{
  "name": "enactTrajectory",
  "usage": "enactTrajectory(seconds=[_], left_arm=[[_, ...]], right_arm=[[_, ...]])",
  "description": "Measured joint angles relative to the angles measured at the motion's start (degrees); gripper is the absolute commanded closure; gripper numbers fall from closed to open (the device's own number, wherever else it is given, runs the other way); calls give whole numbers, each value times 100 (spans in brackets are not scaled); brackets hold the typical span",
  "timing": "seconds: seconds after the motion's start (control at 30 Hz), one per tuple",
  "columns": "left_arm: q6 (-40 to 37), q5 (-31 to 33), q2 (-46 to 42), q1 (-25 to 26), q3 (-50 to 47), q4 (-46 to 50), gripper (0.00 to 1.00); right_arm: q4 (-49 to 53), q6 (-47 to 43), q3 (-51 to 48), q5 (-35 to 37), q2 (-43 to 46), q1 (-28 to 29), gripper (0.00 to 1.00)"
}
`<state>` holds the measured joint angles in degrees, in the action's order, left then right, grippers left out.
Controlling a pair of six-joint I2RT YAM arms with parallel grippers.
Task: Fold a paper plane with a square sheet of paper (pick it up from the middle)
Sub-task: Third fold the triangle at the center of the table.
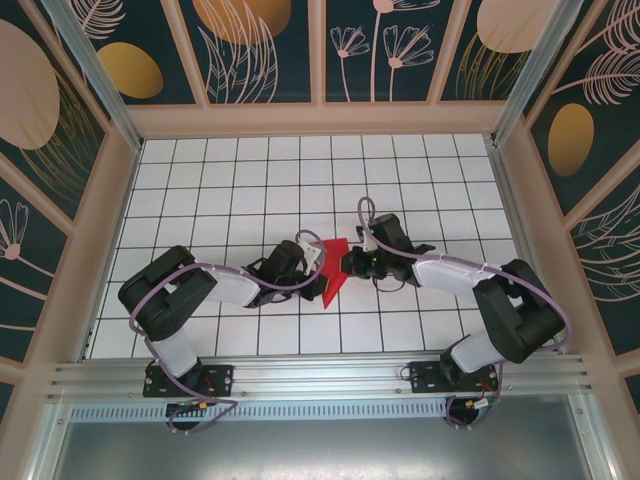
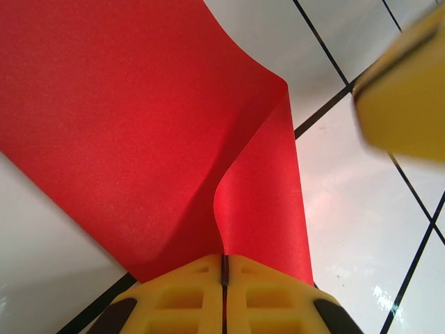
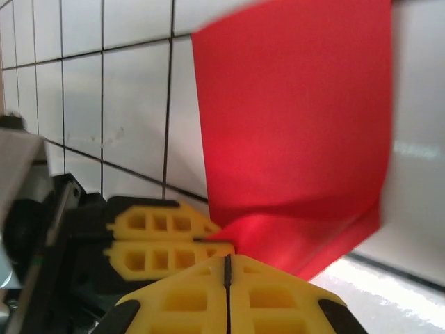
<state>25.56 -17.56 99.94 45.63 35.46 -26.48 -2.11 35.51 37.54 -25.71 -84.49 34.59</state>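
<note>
The square sheet of paper (image 1: 334,268) is bright red and lies bent between the two grippers on the white grid table. My left gripper (image 1: 318,262) is shut on one edge of it. In the left wrist view the yellow jaws (image 2: 224,263) pinch the red paper (image 2: 139,132) where it curls into a loose fold. My right gripper (image 1: 346,263) is shut. In the right wrist view its tips (image 3: 227,259) sit just below the red paper (image 3: 292,125) and beside the left gripper's fingers (image 3: 167,236), with no paper seen in their seam.
A yellow finger of the right gripper (image 2: 407,90) shows blurred at the left wrist view's upper right, apart from the paper's edge. The tiled table (image 1: 250,180) is ringed by a wooden wall (image 1: 320,120). An aluminium rail (image 1: 320,375) runs along the near edge.
</note>
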Motion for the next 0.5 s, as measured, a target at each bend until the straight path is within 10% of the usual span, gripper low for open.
enactTrajectory(seconds=[0.5], left_arm=[[-2, 0, 0, 0, 0, 2, 94]], right_arm=[[-702, 435, -181, -140, -514, 28, 94]])
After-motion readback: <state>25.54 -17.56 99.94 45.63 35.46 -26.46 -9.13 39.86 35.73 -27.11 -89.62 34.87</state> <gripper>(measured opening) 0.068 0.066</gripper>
